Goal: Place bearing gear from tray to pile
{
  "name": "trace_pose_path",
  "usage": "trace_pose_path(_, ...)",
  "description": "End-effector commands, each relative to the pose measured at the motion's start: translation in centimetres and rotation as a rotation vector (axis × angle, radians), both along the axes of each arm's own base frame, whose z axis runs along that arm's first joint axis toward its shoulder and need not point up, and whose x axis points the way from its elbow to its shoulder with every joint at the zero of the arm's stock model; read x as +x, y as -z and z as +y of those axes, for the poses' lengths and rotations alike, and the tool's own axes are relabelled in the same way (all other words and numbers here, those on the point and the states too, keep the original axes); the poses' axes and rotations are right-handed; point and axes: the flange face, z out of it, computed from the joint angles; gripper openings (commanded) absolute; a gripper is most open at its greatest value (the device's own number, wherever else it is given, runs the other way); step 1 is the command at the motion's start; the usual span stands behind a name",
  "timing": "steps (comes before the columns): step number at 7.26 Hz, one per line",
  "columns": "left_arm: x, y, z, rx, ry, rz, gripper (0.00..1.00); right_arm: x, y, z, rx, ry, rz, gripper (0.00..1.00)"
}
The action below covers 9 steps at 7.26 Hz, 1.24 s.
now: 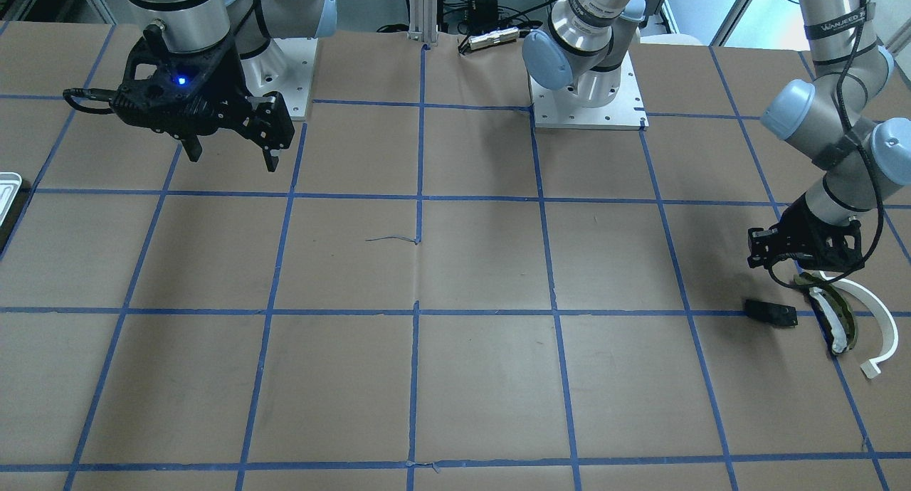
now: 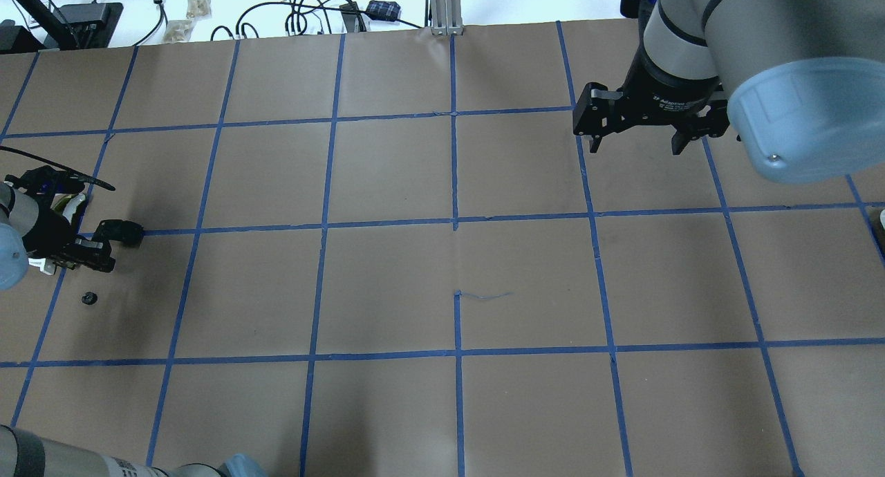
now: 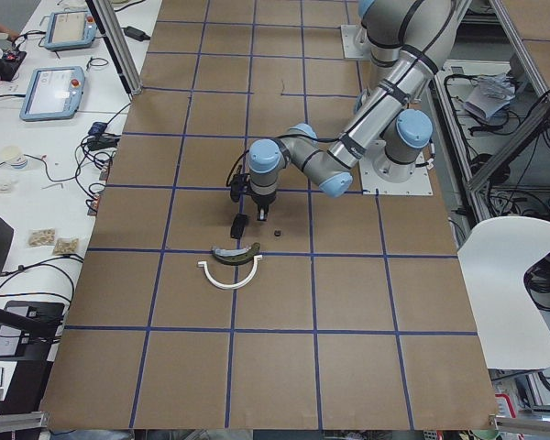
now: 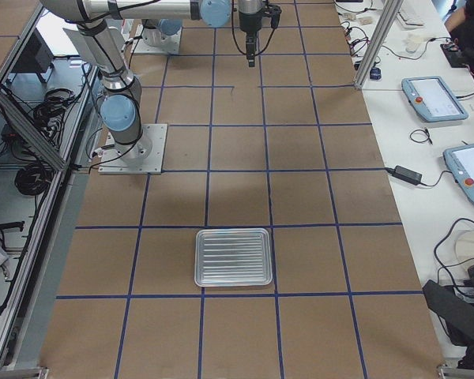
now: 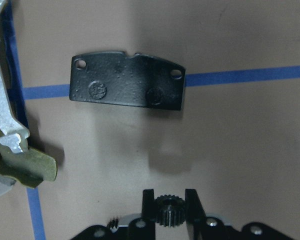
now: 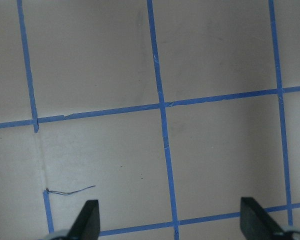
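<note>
My left gripper (image 5: 171, 199) is shut on a small black toothed bearing gear (image 5: 170, 212) and holds it low over the pile at the table's left end (image 1: 785, 274). The pile has a flat black plate (image 5: 126, 87), an olive-and-white curved piece (image 1: 837, 321) and a white arc (image 1: 880, 314). The plate lies just ahead of the fingertips, and the olive piece (image 5: 27, 167) is off to one side. The silver ridged tray (image 4: 233, 257) lies empty at the table's right end. My right gripper (image 2: 632, 144) is open and empty, high over the far right of the table.
A second small black round part (image 2: 88, 298) lies on the paper close to the left gripper. Blue tape lines grid the brown table. The tray's corner shows at the left edge of the front view (image 1: 8, 185). Cables and tablets lie on the bench beyond the far edge.
</note>
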Motion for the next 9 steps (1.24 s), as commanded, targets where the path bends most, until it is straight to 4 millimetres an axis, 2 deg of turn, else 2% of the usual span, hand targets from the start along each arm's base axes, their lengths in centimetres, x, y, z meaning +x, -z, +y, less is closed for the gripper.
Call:
trace_pose_path(1,0.3,1.2,0.0,0.01,-0.004,0.008,0.29,0.0,0.0,0.0,-0.001,0.001,0.0,1.0)
trace_pose_path(2,0.4,0.9,-0.1,0.006,-0.013,0.004,0.47,0.0,0.0,0.0,-0.001,0.001,0.0,1.0)
trace_pose_path(4,0.6,-1.1,-0.1,-0.01,-0.014,-0.028,0.65,0.0,0.0,0.0,-0.001,0.001,0.0,1.0)
trace_pose_path(5,-0.1,-1.6,0.0,-0.007,-0.011,-0.035,0.7,0.0,0.0,0.0,-0.001,0.001,0.0,1.0)
trace_pose_path(6,-1.8,-4.2,-0.3,-0.017,-0.012,-0.035,0.72,0.0,0.0,0.0,-0.001,0.001,0.0,1.0)
trace_pose_path(7,-5.9,-7.6,-1.8,-0.015,-0.016,-0.035,0.73,0.0,0.0,0.0,-0.001,0.001,0.0,1.0)
trace_pose_path(9,-15.5,-18.7,-5.1,0.027,-0.096,-0.008,0.74,0.0,0.0,0.0,-0.001,0.001,0.0,1.0)
